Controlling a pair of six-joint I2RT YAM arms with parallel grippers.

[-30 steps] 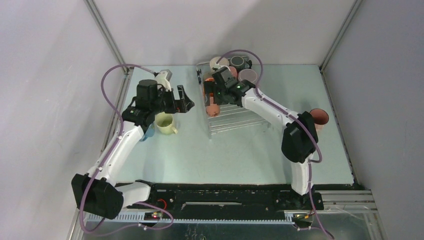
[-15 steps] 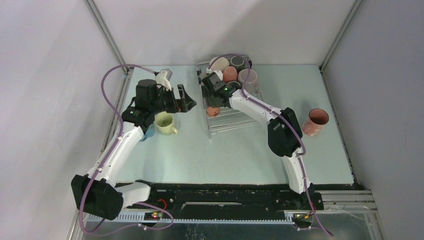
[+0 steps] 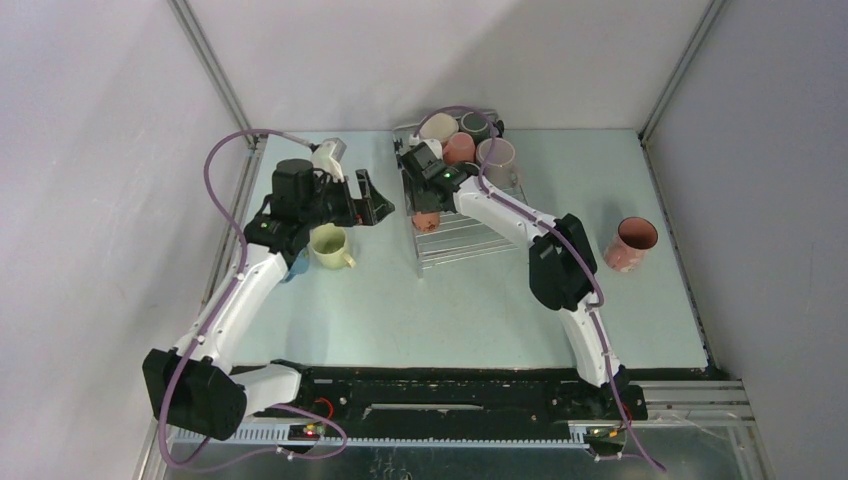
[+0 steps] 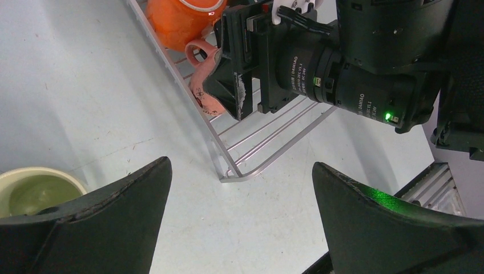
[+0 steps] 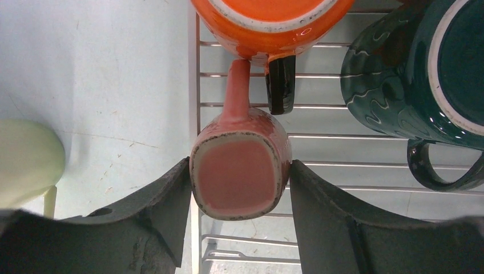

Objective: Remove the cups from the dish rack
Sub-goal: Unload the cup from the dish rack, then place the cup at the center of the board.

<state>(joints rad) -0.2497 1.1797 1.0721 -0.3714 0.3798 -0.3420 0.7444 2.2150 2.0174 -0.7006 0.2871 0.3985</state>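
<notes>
Jaws: left gripper (image 4: 240, 188) spread wide above the table (image 3: 400, 320); right gripper (image 5: 240, 171) pressed on both sides of the pink mug (image 5: 237, 185). Dish rack (image 3: 470, 243) at table's far middle. Pink mug lies at rack's left edge, just beside orange mug (image 5: 268, 17).

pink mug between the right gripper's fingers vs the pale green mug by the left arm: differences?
Place: the pink mug is in the dish rack; the pale green mug is on the table, left of the rack.
Pose: the pink mug is tipped, base toward the right wrist camera; the pale green mug is upright, mouth up.
Grip: the right gripper looks closed on the pink mug; the pale green mug is free.
Both have handles.
</notes>
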